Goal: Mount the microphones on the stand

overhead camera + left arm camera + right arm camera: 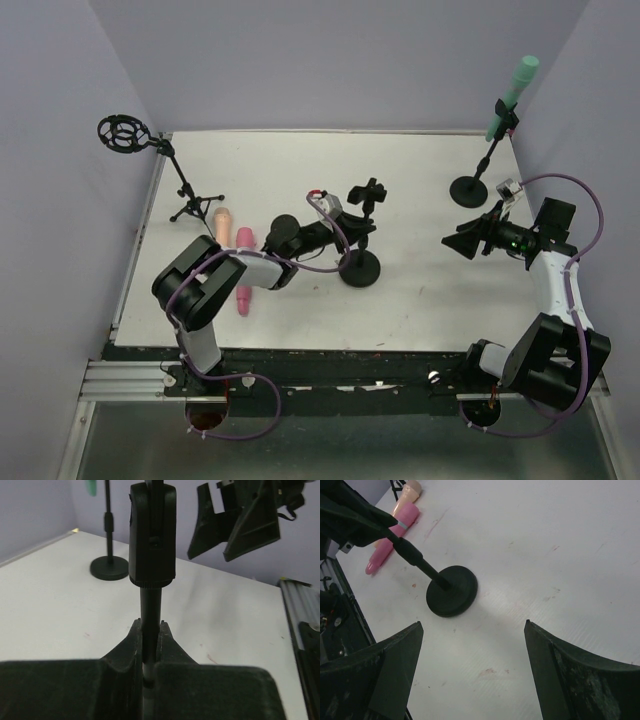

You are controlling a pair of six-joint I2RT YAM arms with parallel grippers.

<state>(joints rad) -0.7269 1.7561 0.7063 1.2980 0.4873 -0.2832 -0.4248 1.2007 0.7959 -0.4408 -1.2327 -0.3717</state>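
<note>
A black stand with a round base (360, 268) and an empty clip holder (370, 192) is at the table's middle. My left gripper (352, 235) is shut on its pole (150, 605), just below the clip holder (152, 535). The pink microphone (244, 270) and the pale peach microphone (222, 222) lie side by side on the table to the left, partly under my left arm. The mint green microphone (512, 95) sits in the clip of a second stand (470, 188) at the back right. My right gripper (465, 240) hangs open and empty above the table (474, 625), right of the middle stand's base (452, 591).
A tripod stand (188, 205) with a ring-shaped shock mount (125, 133) stands at the back left corner. Purple walls close in the white table (420, 310) on three sides. A metal rail (130, 378) runs along the near edge.
</note>
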